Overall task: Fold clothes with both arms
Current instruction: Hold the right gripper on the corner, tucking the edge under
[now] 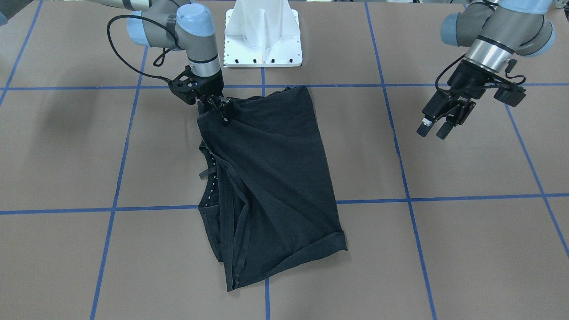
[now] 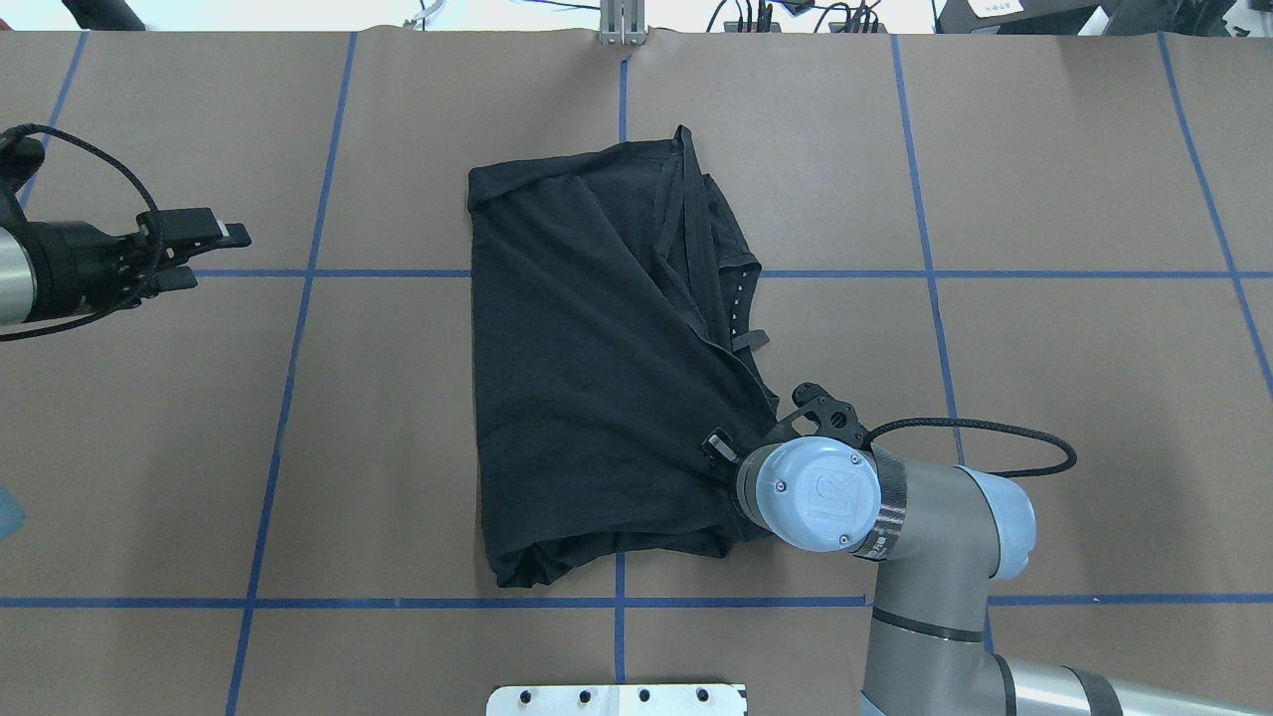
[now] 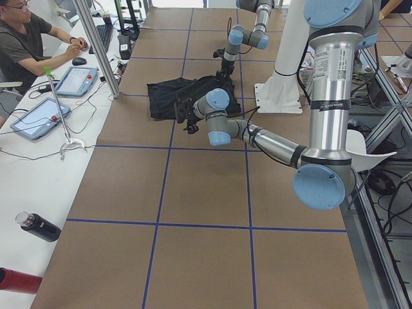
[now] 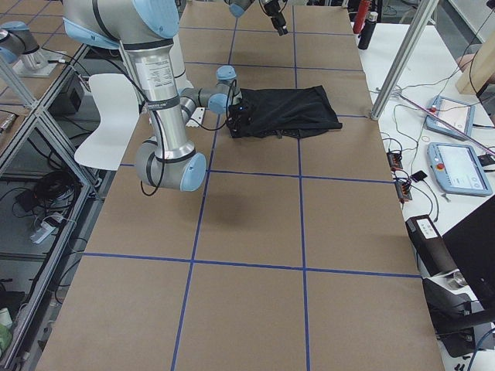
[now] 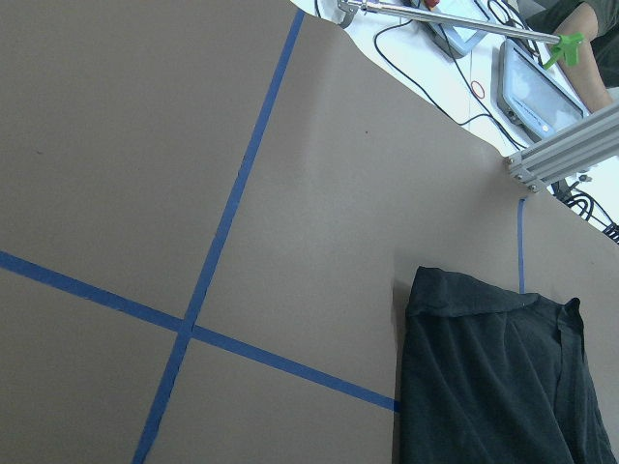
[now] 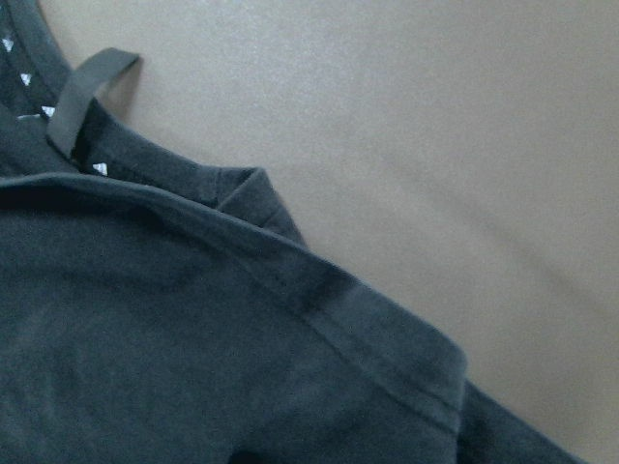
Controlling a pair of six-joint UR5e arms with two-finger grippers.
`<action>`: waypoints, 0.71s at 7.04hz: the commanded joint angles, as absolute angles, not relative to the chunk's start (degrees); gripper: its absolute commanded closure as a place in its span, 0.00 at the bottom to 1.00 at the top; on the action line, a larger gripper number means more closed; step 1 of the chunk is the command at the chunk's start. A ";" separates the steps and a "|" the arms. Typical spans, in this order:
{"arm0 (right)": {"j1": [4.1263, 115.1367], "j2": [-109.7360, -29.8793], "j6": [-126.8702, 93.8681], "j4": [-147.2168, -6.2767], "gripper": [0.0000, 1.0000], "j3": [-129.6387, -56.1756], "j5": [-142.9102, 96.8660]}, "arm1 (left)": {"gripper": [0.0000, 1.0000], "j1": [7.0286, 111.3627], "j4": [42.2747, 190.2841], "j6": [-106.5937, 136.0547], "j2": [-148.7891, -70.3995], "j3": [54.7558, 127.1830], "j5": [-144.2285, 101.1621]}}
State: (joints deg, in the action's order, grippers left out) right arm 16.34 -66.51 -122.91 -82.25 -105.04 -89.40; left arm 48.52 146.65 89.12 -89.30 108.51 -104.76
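The brown table [image 1: 466, 258], gridded with blue tape, carries the black T-shirt [image 1: 271, 178], folded lengthwise across its middle in front of the white pedestal [image 1: 262, 40]. The right gripper [image 1: 223, 113] has its fingers closing on the shirt's corner nearest the pedestal. The left gripper [image 1: 433, 130] hangs well off to the side (apart from the cloth), fingers spread, grasping nothing. Small white marks [image 1: 214, 171] line the collar

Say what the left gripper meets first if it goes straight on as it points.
Probably the brown paper table top, short of the black T-shirt: the black two-finger left gripper tilts downward. Depth is unclear.
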 commanded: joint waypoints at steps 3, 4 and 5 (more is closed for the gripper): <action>16.35 -66.27 -122.08 -82.18 1.00 -105.46 -89.56 | 0.00 48.52 146.69 89.12 -89.21 108.63 -104.77; 16.43 -66.18 -122.08 -82.18 1.00 -105.64 -89.65 | 0.00 48.52 146.69 89.21 -89.30 108.72 -104.77; 16.87 -66.18 -121.99 -82.18 1.00 -106.60 -90.34 | 0.00 48.52 146.69 89.47 -89.30 108.72 -104.77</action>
